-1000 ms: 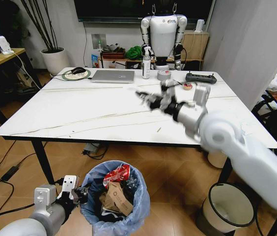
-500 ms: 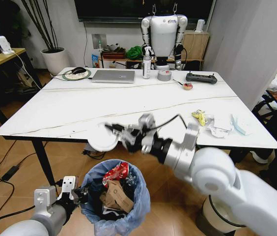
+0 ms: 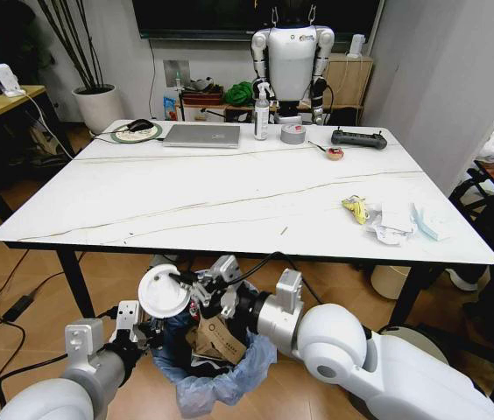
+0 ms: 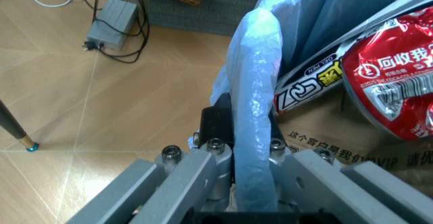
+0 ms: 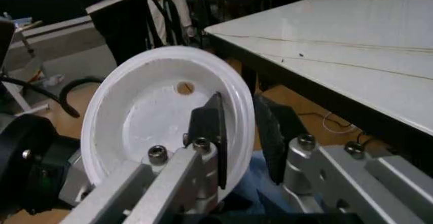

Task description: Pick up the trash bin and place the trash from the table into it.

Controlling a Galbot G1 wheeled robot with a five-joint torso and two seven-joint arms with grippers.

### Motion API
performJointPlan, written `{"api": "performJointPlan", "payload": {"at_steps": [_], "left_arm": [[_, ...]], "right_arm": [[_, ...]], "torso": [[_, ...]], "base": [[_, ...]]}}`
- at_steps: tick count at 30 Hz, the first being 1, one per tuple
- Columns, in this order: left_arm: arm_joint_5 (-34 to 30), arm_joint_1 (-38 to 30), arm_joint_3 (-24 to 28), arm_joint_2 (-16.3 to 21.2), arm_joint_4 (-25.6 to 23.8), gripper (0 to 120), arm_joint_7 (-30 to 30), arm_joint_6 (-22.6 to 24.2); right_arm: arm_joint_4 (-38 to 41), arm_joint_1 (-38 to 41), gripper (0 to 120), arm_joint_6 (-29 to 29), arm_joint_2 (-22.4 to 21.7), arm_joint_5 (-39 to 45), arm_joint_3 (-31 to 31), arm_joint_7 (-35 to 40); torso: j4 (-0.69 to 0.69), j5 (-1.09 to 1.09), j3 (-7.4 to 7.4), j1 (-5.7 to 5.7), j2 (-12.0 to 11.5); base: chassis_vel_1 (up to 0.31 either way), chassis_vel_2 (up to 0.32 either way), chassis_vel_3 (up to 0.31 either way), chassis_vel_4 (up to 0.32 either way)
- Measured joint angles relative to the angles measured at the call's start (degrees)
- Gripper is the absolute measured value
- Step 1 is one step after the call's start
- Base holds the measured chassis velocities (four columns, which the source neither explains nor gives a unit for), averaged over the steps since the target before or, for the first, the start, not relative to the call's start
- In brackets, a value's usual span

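At the far left our left gripper [image 3: 133, 337] hangs low beside the trash bin [image 3: 216, 385], and in the left wrist view its fingers [image 4: 216, 155] are clamped together on the bag-wrapped rim [image 4: 256, 107], one inside and one outside. The bin itself sits below the near edge of the table [image 3: 229, 197], already holding brown cardboard [image 3: 212, 337] and a red wrapper [image 4: 392, 82].

Just to the right, our right gripper [image 3: 196, 293] hovers over the bin's mouth. Its fingers [image 5: 218, 133] are nearly together, opening to let go of a white lid [image 3: 163, 291] whose edge is still between them, with the disc tilted on edge.

Farther right, on the table's right side, a yellow scrap [image 3: 355, 208] and white tissues [image 3: 387, 220] are not yet cleared.

We judge two risks. The lid is wide and stands partly past the bin's left rim, so letting go here could send it glancing off the bag and onto the floor. The bin is also full near the top, and the lid could settle on the cardboard and slide out. The single-point hold on the thin rim could let the bin sag or twist.
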Motion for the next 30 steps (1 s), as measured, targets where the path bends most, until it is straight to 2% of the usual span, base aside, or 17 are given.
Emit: {"api": "performJointPlan", "payload": {"at_steps": [2, 4, 8, 10, 15, 17, 21, 23, 24, 28, 30], "left_arm": [[-0.39, -0.17, -0.23, 0.26, 0.00, 0, -0.03, 0.00], [-0.45, -0.20, -0.28, 0.32, 0.00, 0, -0.05, 0.00], [-0.99, -0.26, -0.42, 0.87, 0.00, 0, -0.10, 0.00], [-1.04, -0.27, -0.40, 0.99, 0.00, 0, -0.10, 0.00], [-1.10, 0.14, -0.50, 1.47, 0.00, 0, -0.08, 0.00], [-1.10, 0.29, -0.54, 1.50, 0.00, 0, -0.07, 0.00], [-0.99, 1.47, -0.70, 1.52, 0.00, 0, -0.03, 0.00], [-0.88, 1.72, -0.74, 1.45, 0.00, 0, 0.00, 0.00], [-0.88, 1.72, -0.74, 1.45, 0.00, 0, 0.00, 0.00], [-0.49, 2.16, -0.71, 1.25, 0.00, 0, 0.13, 0.00], [-0.37, 2.19, -0.60, 1.24, 0.00, 0, 0.20, 0.00]], "right_arm": [[-0.66, 0.44, 25, 0.76, -0.29, -1.06, -0.07, -1.50], [-0.80, 0.51, 25, 0.97, -0.38, -1.24, -0.04, -1.75], [-2.16, 0.36, 46, 2.82, -1.55, -2.50, 1.28, -3.88], [-2.43, 0.24, 50, 3.17, -1.80, -2.78, 1.78, -4.11], [-2.85, 0.55, 71, 3.57, -2.18, -2.08, 5.78, -3.48], [-2.82, 0.85, 75, 3.59, -2.19, -1.85, 6.31, -2.90], [-1.08, 2.56, 93, 2.80, -2.36, 1.54, 10.82, 6.22], [-0.59, 2.78, 98, 1.92, -2.79, 3.14, 12.85, 11.35], [-0.59, 2.78, 98, 1.92, -2.79, 3.14, 12.85, 11.35], [-0.09, 1.77, 100, -2.92, -5.18, 7.62, 20.43, 24.29], [-0.47, 1.88, 100, -5.01, -6.49, 9.93, 22.88, 27.91]], "torso": [[0.00, 0.00, 0.00, 0.00, 0.00], [0.00, 0.00, 0.00, 0.00, 0.00], [0.00, 0.00, 0.00, 0.00, 0.00], [0.00, 0.01, 0.00, 0.00, 0.00], [-0.01, 0.01, 0.00, 0.00, 0.00], [0.00, 0.01, 0.00, 0.00, 0.00], [0.00, 0.01, 0.00, 0.00, 0.00], [0.01, 0.01, 0.00, 0.00, 0.00], [0.01, 0.01, 0.00, 0.00, 0.00], [-0.01, 0.02, 0.00, 0.00, 0.00], [-0.01, 0.02, 0.00, 0.00, 0.00]], "base": [[0.000, 0.000, 0.000, 0.000], [0.000, 0.000, 0.000, 0.000], [0.000, 0.000, 0.000, 0.000], [0.000, 0.000, 0.000, 0.000], [0.000, 0.000, 0.000, 0.000], [0.000, 0.000, 0.000, 0.000], [0.000, 0.000, 0.000, 0.000], [0.000, 0.000, 0.000, 0.000], [0.000, 0.000, 0.000, 0.000], [0.000, 0.000, 0.000, 0.000], [0.000, 0.000, 0.000, 0.000]]}}
